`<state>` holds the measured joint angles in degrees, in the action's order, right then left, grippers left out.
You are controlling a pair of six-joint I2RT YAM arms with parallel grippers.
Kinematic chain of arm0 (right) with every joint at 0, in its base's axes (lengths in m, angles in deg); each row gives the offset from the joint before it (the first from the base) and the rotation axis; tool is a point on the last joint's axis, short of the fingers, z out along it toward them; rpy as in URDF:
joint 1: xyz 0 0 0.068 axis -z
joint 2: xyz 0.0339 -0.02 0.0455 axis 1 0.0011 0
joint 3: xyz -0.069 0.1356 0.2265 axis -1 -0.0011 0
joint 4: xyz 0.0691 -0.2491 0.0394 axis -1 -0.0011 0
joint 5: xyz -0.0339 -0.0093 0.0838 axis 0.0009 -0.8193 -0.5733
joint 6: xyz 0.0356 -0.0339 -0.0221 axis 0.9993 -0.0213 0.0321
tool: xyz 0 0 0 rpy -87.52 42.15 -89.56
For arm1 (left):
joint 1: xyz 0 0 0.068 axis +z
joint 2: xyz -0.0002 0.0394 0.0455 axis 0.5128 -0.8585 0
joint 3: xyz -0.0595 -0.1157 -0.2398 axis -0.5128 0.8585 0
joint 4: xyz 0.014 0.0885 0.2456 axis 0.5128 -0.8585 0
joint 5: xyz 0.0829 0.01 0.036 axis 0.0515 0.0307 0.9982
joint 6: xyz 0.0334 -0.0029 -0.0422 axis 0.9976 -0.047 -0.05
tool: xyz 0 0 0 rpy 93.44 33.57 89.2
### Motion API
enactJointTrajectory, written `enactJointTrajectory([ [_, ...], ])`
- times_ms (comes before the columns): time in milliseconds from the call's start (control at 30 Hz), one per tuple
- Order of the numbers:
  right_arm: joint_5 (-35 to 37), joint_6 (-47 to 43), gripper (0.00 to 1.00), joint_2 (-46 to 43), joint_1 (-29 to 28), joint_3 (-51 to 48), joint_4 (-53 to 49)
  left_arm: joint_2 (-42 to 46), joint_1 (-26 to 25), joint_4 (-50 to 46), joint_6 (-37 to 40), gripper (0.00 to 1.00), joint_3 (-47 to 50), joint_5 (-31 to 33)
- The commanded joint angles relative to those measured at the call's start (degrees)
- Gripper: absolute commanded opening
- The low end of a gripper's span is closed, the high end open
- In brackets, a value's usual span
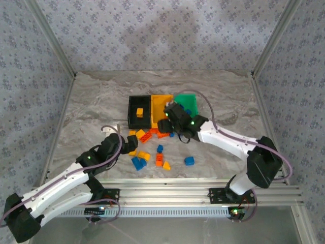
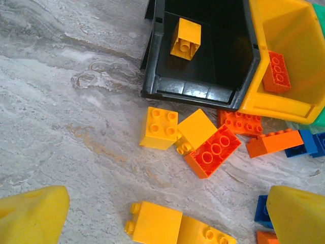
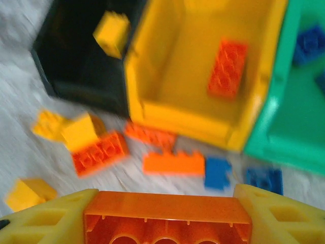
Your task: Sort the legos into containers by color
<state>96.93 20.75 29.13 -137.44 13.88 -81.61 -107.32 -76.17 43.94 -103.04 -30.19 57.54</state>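
Right gripper [image 3: 167,226]: jaws clamped on an orange-red studded plastic brick [image 3: 167,209], near the bins' fronts; left gripper [image 2: 165,216]: jaws wide apart, empty, above loose yellow bricks [image 2: 158,127]; black plastic bin [image 2: 198,92]: single yellow brick [image 2: 185,38]; yellow-orange bin [image 2: 277,109]: flat orange-red brick [image 2: 277,71]; green bin [image 3: 274,142]: blue bricks [image 3: 310,43].

Bins: three, with the black bin [image 1: 144,122], yellow bin [image 1: 158,103] and green bin [image 1: 187,99] side by side
Inside black bin: one yellow brick [image 2: 185,39]
Inside yellow bin: one orange-red brick [image 2: 277,71]
Loose bricks [image 2: 159,128] before black bin: roughly a dozen
Between right fingers [image 3: 45,218]: one orange brick [image 3: 167,216]
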Motion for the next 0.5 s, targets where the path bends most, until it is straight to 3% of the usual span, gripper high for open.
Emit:
enactJointTrajectory([
  [0, -0.9, -3.1, 0.60, 7.8, 2.8, 8.0, 0.4, 1.4, 0.5, -1.7, -1.4, 1.00, -0.4, 1.2],
  [333, 2.1, 0.6, 0.62, 27.3, 6.8, 28.0, -3.1, 4.7, 0.9, -5.6, -2.1, 1.00, -0.2, 1.9],
  [467, 1.7, 1.9, 0.70, 30.1, 7.6, 31.0, -0.7, 5.3, 1.3, -7.1, -1.9, 1.00, -0.5, 1.6],
])
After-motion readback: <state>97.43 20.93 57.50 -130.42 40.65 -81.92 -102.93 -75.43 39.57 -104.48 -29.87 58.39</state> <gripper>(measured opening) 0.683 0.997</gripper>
